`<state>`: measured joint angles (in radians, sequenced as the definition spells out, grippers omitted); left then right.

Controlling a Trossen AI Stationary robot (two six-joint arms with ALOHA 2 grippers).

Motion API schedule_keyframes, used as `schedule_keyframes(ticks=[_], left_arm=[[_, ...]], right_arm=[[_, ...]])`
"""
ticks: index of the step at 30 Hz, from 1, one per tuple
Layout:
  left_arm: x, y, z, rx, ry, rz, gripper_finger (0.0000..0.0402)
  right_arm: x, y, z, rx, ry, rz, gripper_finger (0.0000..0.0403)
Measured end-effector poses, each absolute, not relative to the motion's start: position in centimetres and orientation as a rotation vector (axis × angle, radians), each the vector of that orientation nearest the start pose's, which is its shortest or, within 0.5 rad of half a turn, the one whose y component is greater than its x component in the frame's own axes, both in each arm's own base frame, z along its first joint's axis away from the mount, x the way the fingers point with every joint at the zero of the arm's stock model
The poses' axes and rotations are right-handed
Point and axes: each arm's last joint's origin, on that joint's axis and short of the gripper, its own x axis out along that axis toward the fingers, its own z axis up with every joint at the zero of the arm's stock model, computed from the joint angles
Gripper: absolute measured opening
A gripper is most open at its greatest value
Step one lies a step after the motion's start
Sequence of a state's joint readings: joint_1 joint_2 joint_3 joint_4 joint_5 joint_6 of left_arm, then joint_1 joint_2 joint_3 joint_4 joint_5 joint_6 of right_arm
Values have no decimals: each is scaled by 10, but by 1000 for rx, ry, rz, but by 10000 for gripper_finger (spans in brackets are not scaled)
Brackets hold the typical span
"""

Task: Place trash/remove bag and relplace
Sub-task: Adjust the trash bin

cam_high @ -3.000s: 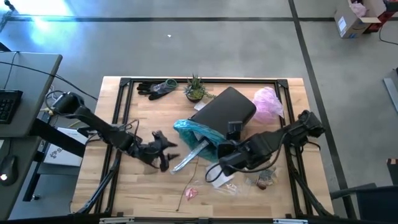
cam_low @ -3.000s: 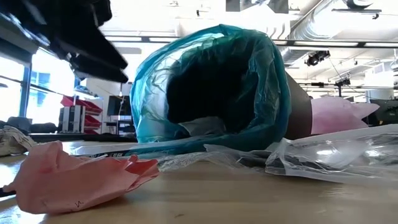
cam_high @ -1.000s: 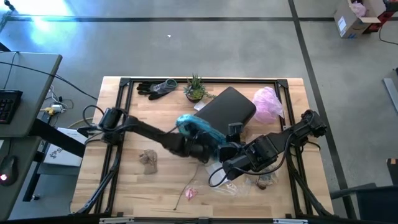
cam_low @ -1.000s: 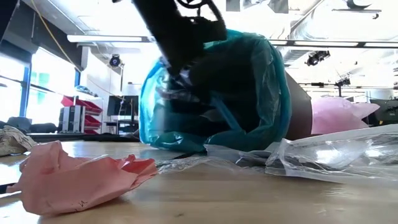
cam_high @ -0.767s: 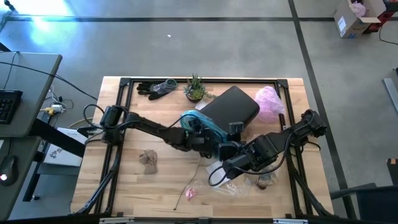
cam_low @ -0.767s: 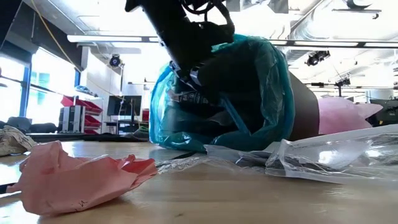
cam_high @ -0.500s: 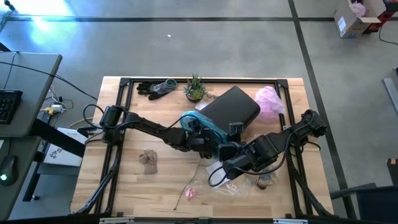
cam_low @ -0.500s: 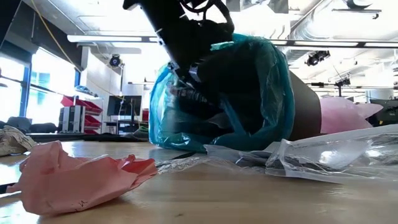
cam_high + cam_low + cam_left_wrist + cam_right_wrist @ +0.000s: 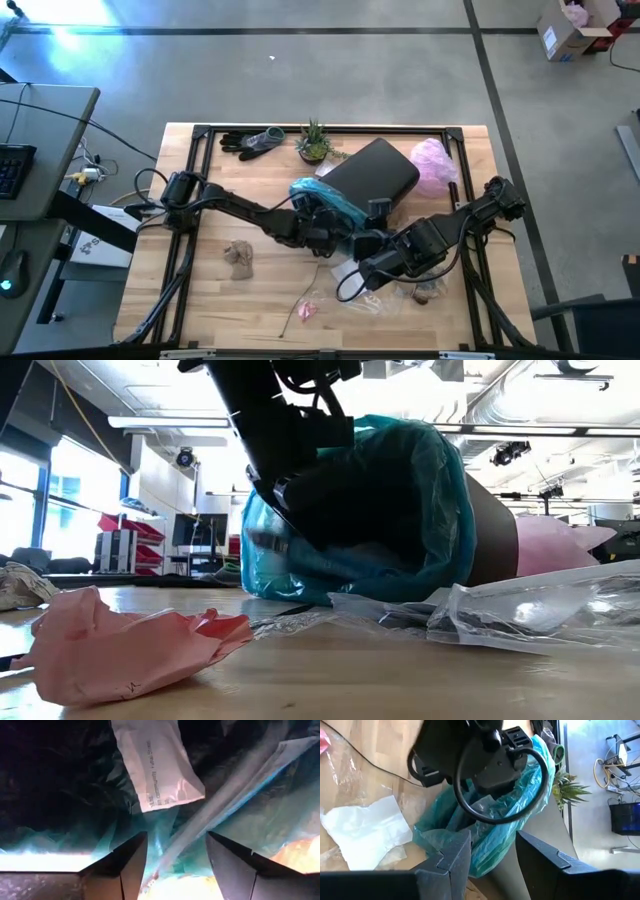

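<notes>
A dark bin (image 9: 378,172) lies on its side, lined with the teal bag (image 9: 322,203), its mouth toward the table's left. My left gripper (image 9: 176,836) reaches into the bag's mouth (image 9: 350,510) and stands open. Just past its fingers, a long silvery wrapper (image 9: 227,797) and a white printed wrapper (image 9: 160,765) lie on the bag's inside. My right gripper (image 9: 492,834) hovers at the near side of the mouth (image 9: 368,243), fingers apart. More trash lies on the table: a brownish lump (image 9: 238,258), clear wrappers (image 9: 520,610) and white paper (image 9: 367,827). My right gripper has its fingers (image 9: 455,855) on either side of the bag's rim (image 9: 485,845), coming from above on the near right. I cannot tell whether they touch it.
A pink scrap (image 9: 306,311) lies near the front edge. A small plant (image 9: 315,142) and dark gloves (image 9: 252,142) sit at the far edge, and a pale pink bag (image 9: 432,165) lies behind the bin. Bare wood shows at the near left.
My left gripper, inside the bag's mouth, has tipped a little downward and opened, letting go of the wrapper, which now lies in the bag. The bin with its bag has slid slightly toward the table's right.
</notes>
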<state>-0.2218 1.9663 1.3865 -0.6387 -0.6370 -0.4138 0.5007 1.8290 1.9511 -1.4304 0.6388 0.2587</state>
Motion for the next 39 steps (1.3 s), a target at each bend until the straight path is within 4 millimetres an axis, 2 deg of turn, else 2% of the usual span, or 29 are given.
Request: schedule_keyframes(ticks=[6,14,20,24,28,33,39], left_arm=[[382,-77,184,183,972,589,188],[367,-79,221,227,904,603,188],[332,-73,254,343,940,704,188],[305,-65,270,382,935,813,188],[272,-56,265,340,923,863,188],[227,-47,243,189,904,880,188],[198,-50,225,5,848,773,188]], right_arm=[[310,150,359,-446,1086,-285,142],[319,155,358,-368,1025,-277,142],[342,167,331,-415,1025,-292,142],[357,172,305,-542,1024,-388,142],[365,172,294,-603,996,-470,142],[373,166,284,-617,974,-556,142],[382,151,266,-650,1051,-617,142]])
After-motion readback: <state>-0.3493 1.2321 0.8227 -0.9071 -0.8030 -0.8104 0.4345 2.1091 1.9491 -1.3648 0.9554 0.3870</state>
